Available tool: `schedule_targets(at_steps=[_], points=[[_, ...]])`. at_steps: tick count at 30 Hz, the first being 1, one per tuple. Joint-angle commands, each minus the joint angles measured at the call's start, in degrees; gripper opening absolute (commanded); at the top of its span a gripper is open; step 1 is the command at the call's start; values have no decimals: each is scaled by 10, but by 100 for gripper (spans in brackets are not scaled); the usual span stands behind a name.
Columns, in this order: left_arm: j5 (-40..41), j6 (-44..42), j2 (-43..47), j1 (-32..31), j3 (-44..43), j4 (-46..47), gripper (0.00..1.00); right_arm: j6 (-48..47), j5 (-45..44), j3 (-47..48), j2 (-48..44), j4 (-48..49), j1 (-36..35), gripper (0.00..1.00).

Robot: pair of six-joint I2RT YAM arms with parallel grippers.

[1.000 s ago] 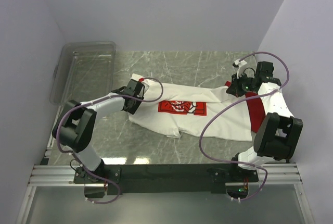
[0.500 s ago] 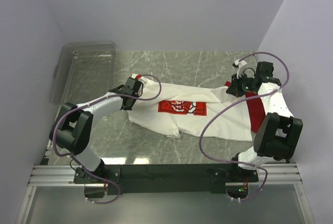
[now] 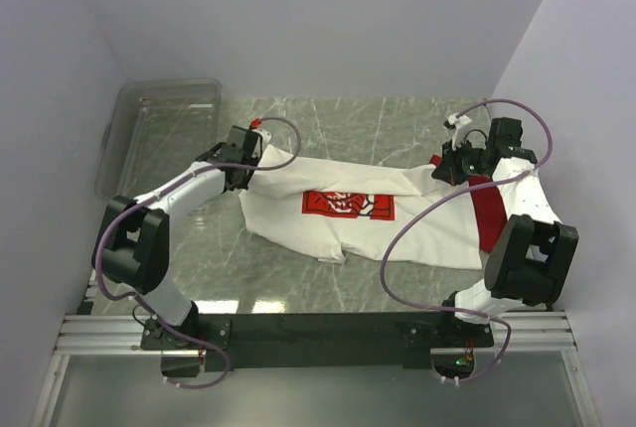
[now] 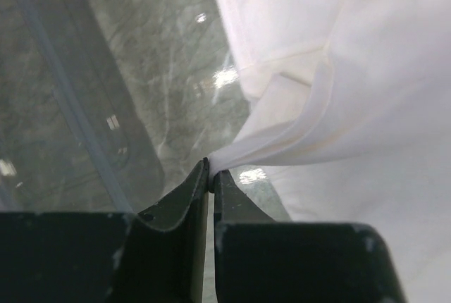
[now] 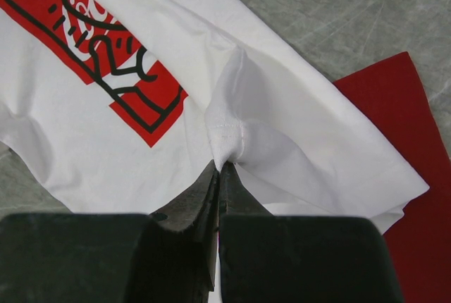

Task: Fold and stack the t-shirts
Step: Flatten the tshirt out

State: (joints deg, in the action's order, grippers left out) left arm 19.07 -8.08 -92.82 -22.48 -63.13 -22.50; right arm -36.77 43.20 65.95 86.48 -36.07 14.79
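The white t-shirt with a red square chest print lies spread across the middle of the table. My left gripper is shut on its left corner, and the pinched cloth stretches away from the closed tips. My right gripper is shut on a bunched fold of the same white shirt at its right end. The red t-shirt lies partly under the white one at the right, and shows as a red edge in the right wrist view.
A clear plastic bin stands at the back left, close to my left gripper; its wall fills the left of the left wrist view. Walls close in on the left, back and right. Purple cables loop over both arms.
My left gripper has closed on the white shirt's left corner and drawn it up and toward the back left, near the bin. The right arm has stayed put.
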Motion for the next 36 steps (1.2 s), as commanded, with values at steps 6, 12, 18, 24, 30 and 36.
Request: schedule_targets(at_steps=[6, 12, 18, 24, 30, 36], points=[[-267, 47, 5, 97, -67, -53, 1, -5, 14, 5, -4, 0, 3, 0], [-431, 46, -18, 136, -96, -84, 1, -8, 9, 5, -5, -1, 4, 0], [-504, 12, 23, 148, -96, -112, 0, -15, 12, 22, -9, -21, 4, 0], [-517, -22, 114, 152, -93, -118, 1, 4, 13, 61, -51, -39, 9, 0], [-525, -12, 236, 153, -133, -67, 0, 32, 14, 181, -109, -82, 9, 0], [-462, 76, 378, 153, -156, 116, 1, 114, 7, 362, -160, -84, 26, 0]])
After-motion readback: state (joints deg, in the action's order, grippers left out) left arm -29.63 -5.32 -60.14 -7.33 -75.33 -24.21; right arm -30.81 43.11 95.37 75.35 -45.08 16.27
